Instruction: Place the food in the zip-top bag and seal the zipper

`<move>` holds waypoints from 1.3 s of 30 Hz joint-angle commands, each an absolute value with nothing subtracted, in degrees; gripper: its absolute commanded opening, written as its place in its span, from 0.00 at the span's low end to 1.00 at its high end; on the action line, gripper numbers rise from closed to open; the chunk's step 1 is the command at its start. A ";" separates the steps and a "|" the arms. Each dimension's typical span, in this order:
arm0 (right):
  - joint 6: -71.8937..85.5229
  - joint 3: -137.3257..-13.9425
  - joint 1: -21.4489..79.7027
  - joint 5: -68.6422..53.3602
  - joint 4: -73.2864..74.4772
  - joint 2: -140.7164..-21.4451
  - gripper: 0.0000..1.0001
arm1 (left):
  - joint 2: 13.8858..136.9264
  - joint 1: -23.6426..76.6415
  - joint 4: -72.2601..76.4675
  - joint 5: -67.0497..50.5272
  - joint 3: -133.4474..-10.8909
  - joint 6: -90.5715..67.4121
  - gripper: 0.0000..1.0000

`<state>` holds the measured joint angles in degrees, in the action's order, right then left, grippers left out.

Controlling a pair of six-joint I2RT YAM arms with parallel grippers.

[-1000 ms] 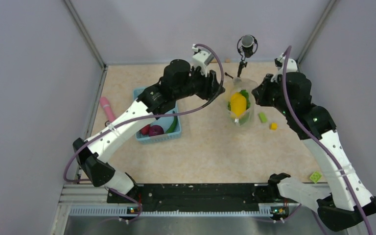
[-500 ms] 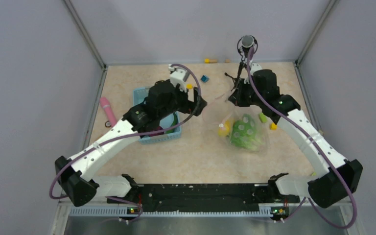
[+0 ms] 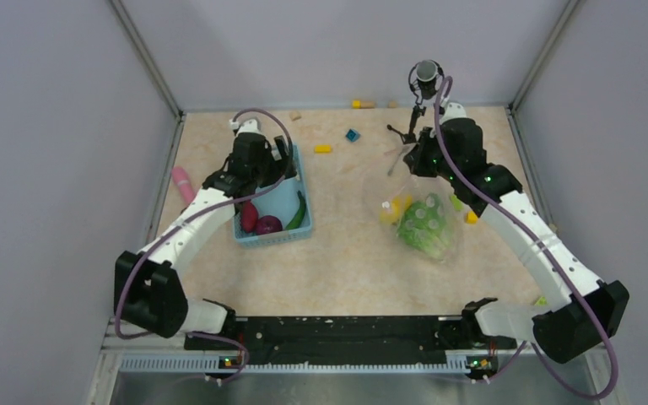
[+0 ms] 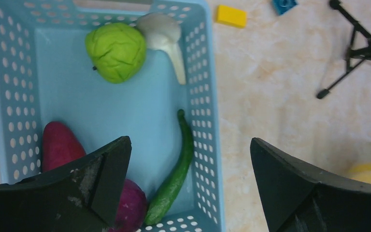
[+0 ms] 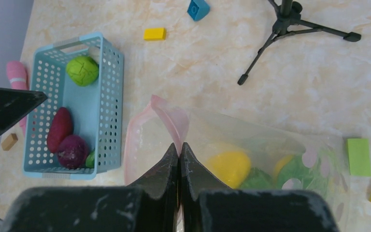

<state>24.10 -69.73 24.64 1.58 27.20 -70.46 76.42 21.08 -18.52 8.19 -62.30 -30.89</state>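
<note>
Your large clear crinkly zip-top bag [image 5: 270, 140] lies on the table right of centre, and it is only partly filled. Through the film you can make out a leafy green lettuce [image 5: 294, 174] and a round yellow citrus [image 5: 229, 164]. There may be a second yellow piece behind them, but the plastic blurs it.

The thin pink-red zipper [image 5: 174, 118] curls in a loose loop at the bag's mouth, so the mouth gapes and nothing is sealed. Your right gripper [image 5: 179, 147] has its jaws pressed tight together on that mouth edge, pinching the film of the bag and holding it up.

The rest of the food sits well apart to the left, in the light blue perforated plastic basket [image 4: 210, 96]:
- a wrinkled green lime [image 4: 116, 52] at the far end
- a white bulb-shaped piece [image 4: 166, 38] touching the lime
- a slim dark green cucumber [image 4: 174, 174] along the right wall
- a red oval piece [image 4: 60, 145] in the near corner
- a round purple piece [image 4: 130, 208], partly hidden by a finger, also in the near corner

Your left gripper [image 4: 189, 145] hangs over the basket with its jaws spread wide, holding nothing.

I judge you are under halfway. Two items are bagged, about five wait in the basket, and the zipper run comes last (the small yellow block [image 4: 231, 16] and its fellows are not food, so leave them).
</note>
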 commanded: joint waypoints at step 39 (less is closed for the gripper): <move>18.64 -65.39 24.97 1.47 26.01 -64.64 0.00 | 99.05 6.06 -7.35 0.66 -69.30 -40.68 0.26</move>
